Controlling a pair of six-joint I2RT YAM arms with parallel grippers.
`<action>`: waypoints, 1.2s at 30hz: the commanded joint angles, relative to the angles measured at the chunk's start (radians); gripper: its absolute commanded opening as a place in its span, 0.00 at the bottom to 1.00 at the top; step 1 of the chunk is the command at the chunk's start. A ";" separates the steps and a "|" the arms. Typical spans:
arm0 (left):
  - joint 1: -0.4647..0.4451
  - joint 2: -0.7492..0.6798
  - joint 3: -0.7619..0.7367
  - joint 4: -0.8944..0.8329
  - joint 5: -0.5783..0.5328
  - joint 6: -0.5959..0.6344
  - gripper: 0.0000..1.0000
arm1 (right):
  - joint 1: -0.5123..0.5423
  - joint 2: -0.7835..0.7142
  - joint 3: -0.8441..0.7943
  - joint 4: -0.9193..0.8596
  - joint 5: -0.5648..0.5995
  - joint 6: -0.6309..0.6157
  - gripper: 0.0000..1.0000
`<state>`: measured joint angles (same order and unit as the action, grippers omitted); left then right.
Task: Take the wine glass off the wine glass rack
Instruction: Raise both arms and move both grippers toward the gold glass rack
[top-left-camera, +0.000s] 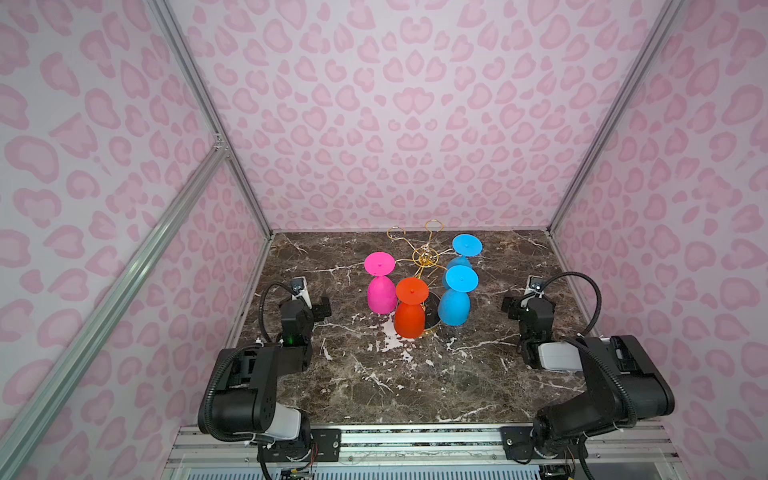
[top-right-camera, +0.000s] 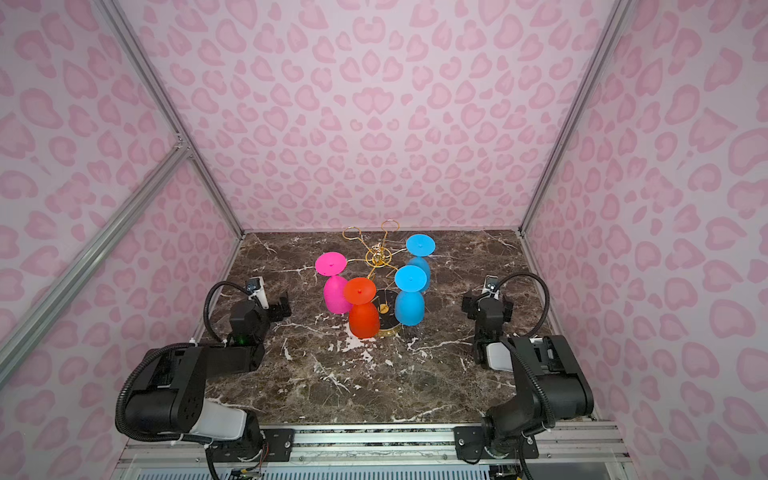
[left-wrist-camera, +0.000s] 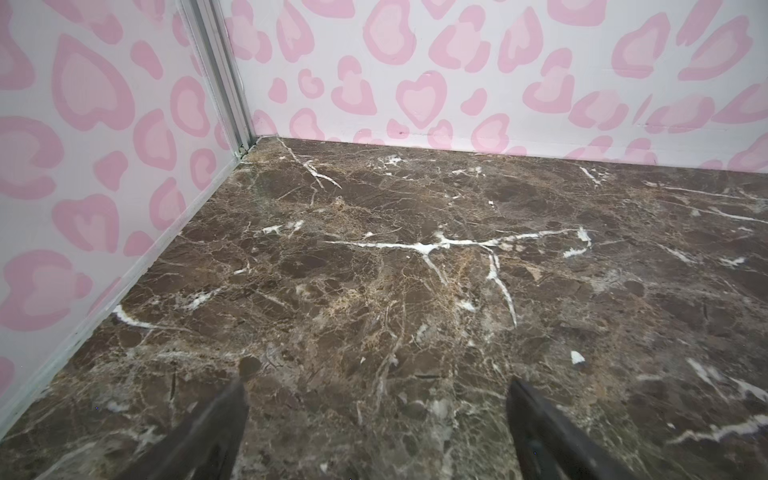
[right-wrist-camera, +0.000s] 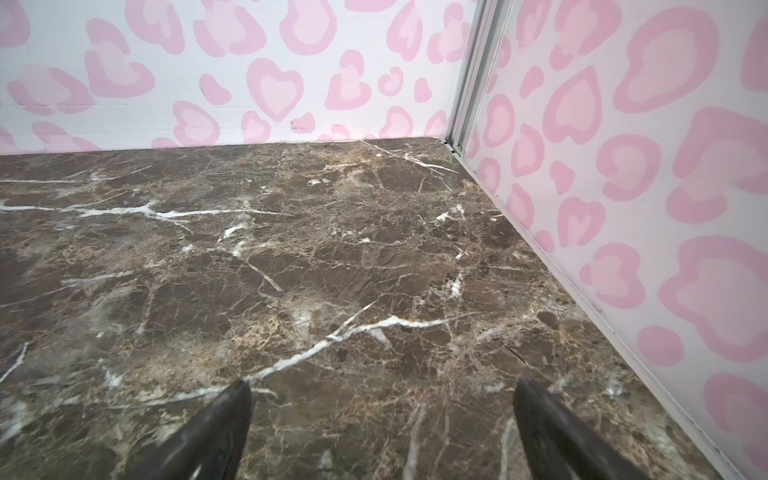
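Nothing is gripped yet, so the step in hand is the approach. The left arm (top-left-camera: 297, 320) and right arm (top-left-camera: 536, 316) sit at opposite sides of the bench (top-left-camera: 415, 382), both well apart from the rack. Each wrist view shows only bare marble between two dark fingertips: the left jaws and the right jaws stand wide and hold nothing.

The wine glass rack (top-left-camera: 424, 254) stands in the middle of the bench toward the back wall, its gold hub above a round black base (top-left-camera: 433, 311). Four glasses hang on it: a pink glass (top-left-camera: 381, 293) on the left, an orange glass (top-left-camera: 410, 316) at the front, a near blue glass (top-left-camera: 455, 305) on the right, and a far blue glass (top-left-camera: 467, 245) behind it. Two wire loops at the back are empty.

Every glass hangs upside down: flat foot on top, bowl mouth toward the bench, long axis upright along the stem.

The orange glass looks the easiest pick, being at the front of the rack. The next move probably calls for one arm to reach in level and close on a bowl or stem. It would then need to draw the glass outward along its wire arm, away from the post. The wire is too thin here to show exactly how each stem sits in its loop. The neighbouring glasses hang close by, so the reach has little room sideways.
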<state>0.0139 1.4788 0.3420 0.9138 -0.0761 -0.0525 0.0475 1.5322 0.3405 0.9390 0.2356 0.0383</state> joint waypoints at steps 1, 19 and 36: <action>0.000 -0.008 -0.003 0.045 0.000 0.005 0.98 | 0.002 0.004 0.004 0.020 0.005 -0.001 1.00; 0.001 -0.003 0.004 0.037 0.002 0.003 0.98 | 0.000 0.007 0.009 0.015 0.002 0.001 1.00; -0.009 -0.389 0.328 -0.685 0.010 -0.116 0.98 | 0.052 -0.544 0.234 -0.743 -0.004 0.064 0.99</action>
<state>0.0071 1.1553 0.6250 0.4629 -0.0738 -0.0967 0.0937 1.0832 0.5194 0.5232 0.2535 0.0525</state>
